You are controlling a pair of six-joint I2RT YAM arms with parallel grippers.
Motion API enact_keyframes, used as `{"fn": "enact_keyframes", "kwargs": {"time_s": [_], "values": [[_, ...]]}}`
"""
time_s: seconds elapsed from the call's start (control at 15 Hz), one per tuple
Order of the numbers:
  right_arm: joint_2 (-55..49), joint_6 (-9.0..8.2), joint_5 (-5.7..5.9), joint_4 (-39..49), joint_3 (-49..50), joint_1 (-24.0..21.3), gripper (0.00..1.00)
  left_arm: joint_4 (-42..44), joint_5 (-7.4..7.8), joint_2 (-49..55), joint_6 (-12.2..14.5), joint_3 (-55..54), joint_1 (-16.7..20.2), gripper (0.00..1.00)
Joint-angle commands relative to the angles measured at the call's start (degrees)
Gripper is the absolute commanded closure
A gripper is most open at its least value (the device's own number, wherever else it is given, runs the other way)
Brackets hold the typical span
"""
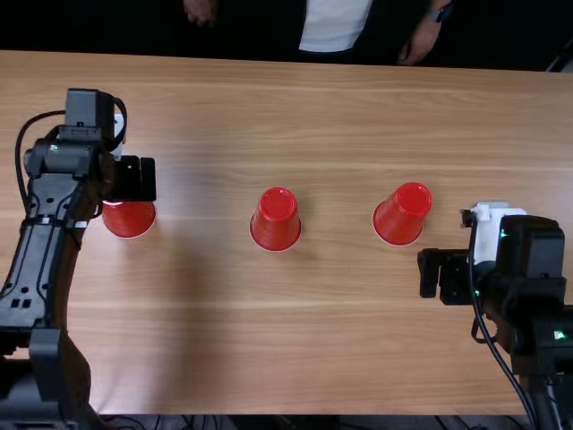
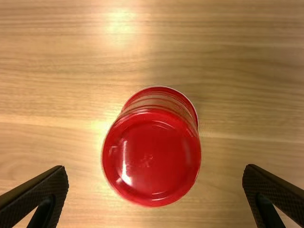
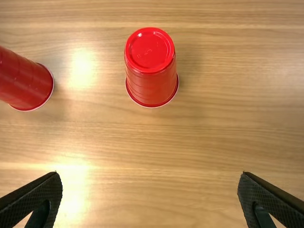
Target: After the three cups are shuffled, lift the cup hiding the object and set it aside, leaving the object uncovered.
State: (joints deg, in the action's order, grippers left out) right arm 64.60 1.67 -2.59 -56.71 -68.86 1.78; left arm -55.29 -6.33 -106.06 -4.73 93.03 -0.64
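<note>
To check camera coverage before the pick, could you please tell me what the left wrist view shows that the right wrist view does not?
Left wrist view, not the right: the left-hand upside-down red plastic cup, seen from almost straight above, beneath the open left gripper. Right wrist view, not the left: the right-hand upside-down red plastic cup and part of the middle red cup, both ahead of the open right gripper. Shared: the light brown wooden table.

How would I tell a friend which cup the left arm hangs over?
On the light wooden table, three upside-down red cups stand in a row. It is the left-end cup, directly below the left arm's open fingers; the other two have nothing above them.
</note>
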Motion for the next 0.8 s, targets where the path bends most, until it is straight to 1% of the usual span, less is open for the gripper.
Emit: {"fn": "enact_keyframes", "kwargs": {"time_s": [0.0,0.73], "values": [[0.35,-0.3,-0.36,0.22,0.57,0.5,0.0,0.13,-1.37,-1.43,-0.33,2.06,-0.5,0.0],[0.35,-0.3,-0.36,0.43,-0.05,0.33,0.0,-0.4,-1.37,-8.9,-0.54,3.21,-0.32,0.0]]}}
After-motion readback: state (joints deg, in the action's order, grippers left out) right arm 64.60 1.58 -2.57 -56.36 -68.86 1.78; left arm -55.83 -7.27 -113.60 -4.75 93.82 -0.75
